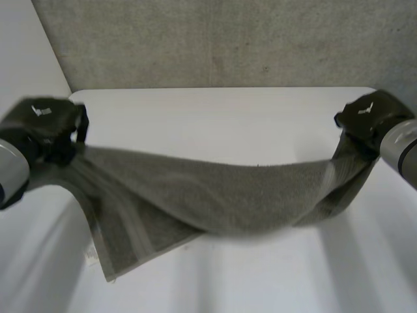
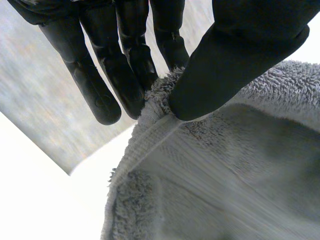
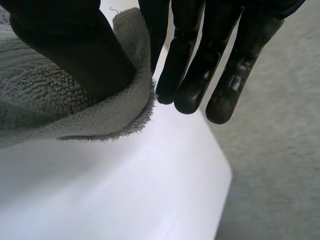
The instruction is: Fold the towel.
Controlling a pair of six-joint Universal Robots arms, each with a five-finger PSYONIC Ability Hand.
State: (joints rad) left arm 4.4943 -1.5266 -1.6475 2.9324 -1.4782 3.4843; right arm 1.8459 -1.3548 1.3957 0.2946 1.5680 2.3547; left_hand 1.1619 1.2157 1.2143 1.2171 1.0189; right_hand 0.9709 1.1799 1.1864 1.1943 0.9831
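Lets one loose corner of the grey towel [image 1: 221, 195] hang nearest, low over the white table [image 1: 215, 117], with the middle sagging in a slack curve just behind. Pinches one end with the left hand [image 1: 45, 124], thumb pressed onto the hemmed edge against straight fingers [image 2: 125, 75]. Pinches the other end with the right hand [image 1: 368, 117], thumb over the cloth and fingers [image 3: 200, 75] behind it. Holds both hands well apart at the table's two sides. Faces a grey wall [image 1: 228, 39] beyond.
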